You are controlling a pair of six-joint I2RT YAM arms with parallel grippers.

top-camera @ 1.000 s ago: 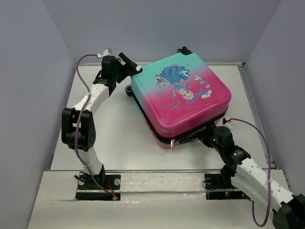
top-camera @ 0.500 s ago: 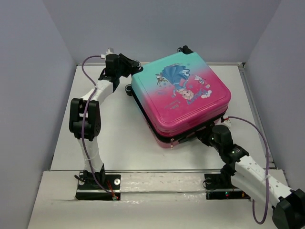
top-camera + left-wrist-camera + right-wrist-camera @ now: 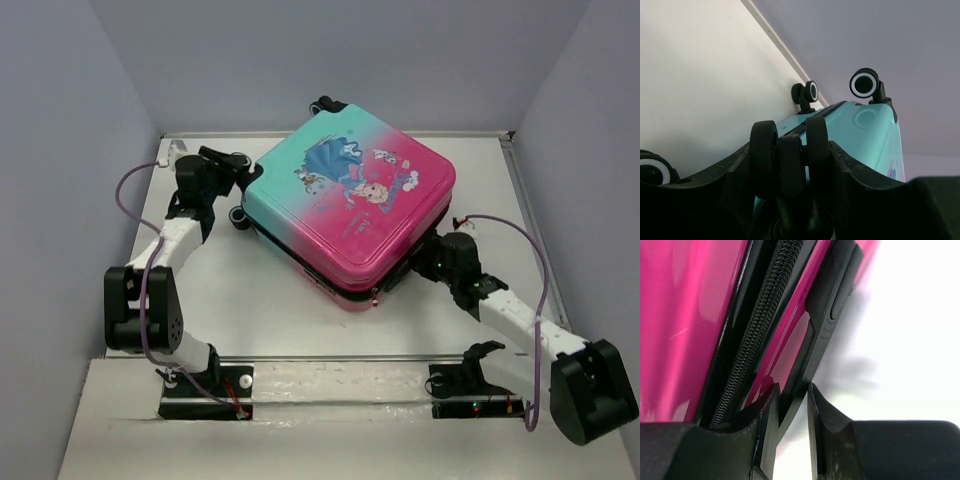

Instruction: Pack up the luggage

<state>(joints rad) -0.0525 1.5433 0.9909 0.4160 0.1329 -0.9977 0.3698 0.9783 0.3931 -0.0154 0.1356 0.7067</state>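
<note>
The luggage [image 3: 345,205] lies flat and closed on the white table, printed side up, teal end at the far left, pink end near. My left gripper [image 3: 238,180] is at its teal corner, shut on a black twin wheel [image 3: 789,150]; the teal shell [image 3: 865,135] shows behind it. My right gripper [image 3: 428,262] is at the pink near-right edge, its jaws closed around the black handle [image 3: 827,310] beside the zipper [image 3: 760,315]. The inside of the luggage is hidden.
Two more wheels [image 3: 864,84] [image 3: 807,92] stick out toward the back wall. Another wheel [image 3: 238,215] sits near the left gripper. Grey walls enclose the table on three sides; the luggage's far corner [image 3: 325,103] is near the back wall.
The luggage has slid left and turned a little. The left gripper moved left with it, the left arm swinging out toward the left wall.
</note>
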